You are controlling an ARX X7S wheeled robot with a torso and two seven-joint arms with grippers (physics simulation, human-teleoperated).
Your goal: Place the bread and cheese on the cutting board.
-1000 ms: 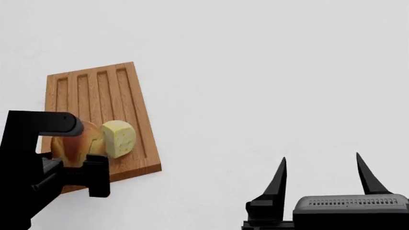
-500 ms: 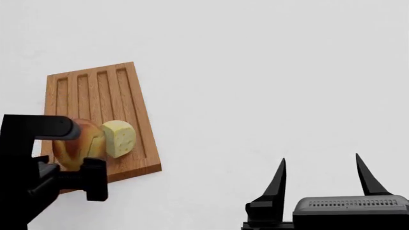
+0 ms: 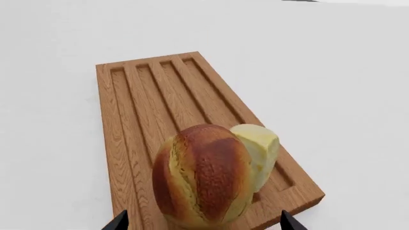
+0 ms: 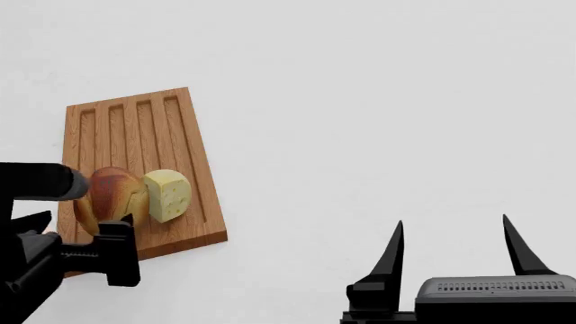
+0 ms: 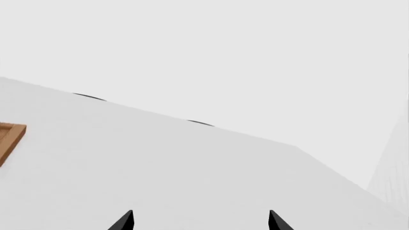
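Note:
The cutting board (image 4: 135, 138) lies on the white table at the left. The bread (image 4: 112, 194) rests on the board's near end, and the cheese (image 4: 168, 194) sits beside it, touching it. In the left wrist view the bread (image 3: 203, 175) stands in front of the cheese (image 3: 259, 146) on the board (image 3: 150, 103). My left gripper (image 4: 79, 251) is open and empty, just short of the bread; its tips show wide apart in the left wrist view (image 3: 203, 223). My right gripper (image 4: 452, 226) is open and empty over bare table at the lower right, also in the right wrist view (image 5: 199, 215).
The white table (image 4: 378, 121) stretches around the board. A corner of the board (image 5: 9, 139) shows in the right wrist view, with the table's far edge behind it.
My left arm has drawn back toward me, away from the bread, which now shows more fully on the board. The right arm has not moved.

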